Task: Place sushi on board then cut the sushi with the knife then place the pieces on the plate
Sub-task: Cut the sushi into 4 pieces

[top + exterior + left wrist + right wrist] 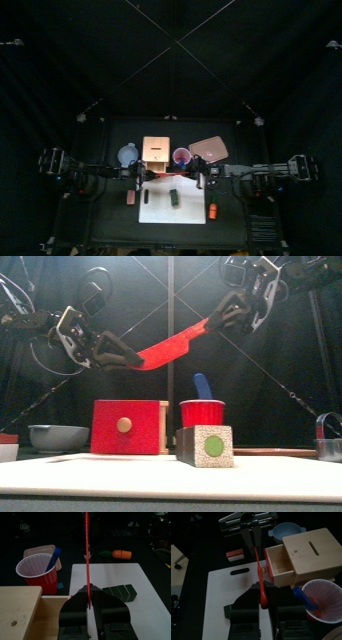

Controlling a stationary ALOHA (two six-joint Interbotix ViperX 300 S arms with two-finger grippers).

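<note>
A red toy knife (174, 344) hangs in the air above the white board (158, 215), slanting between my two grippers. My left gripper (118, 359) is shut on its lower end. My right gripper (217, 322) is shut on its upper end. In the left wrist view the knife (87, 557) shows edge-on between the jaws. The dark green sushi roll (205, 446) lies whole on the board, below the knife. The pink tray (209, 150) sits behind the board at the right.
A wooden box (156, 150) with its red drawer front (123, 426) stands behind the board. Beside it is a red cup (203, 414) holding a blue knife (203, 384). A blue-grey bowl (127, 153) is at the back left. A red-and-white toy (131, 197) and an orange toy (213, 211) flank the board.
</note>
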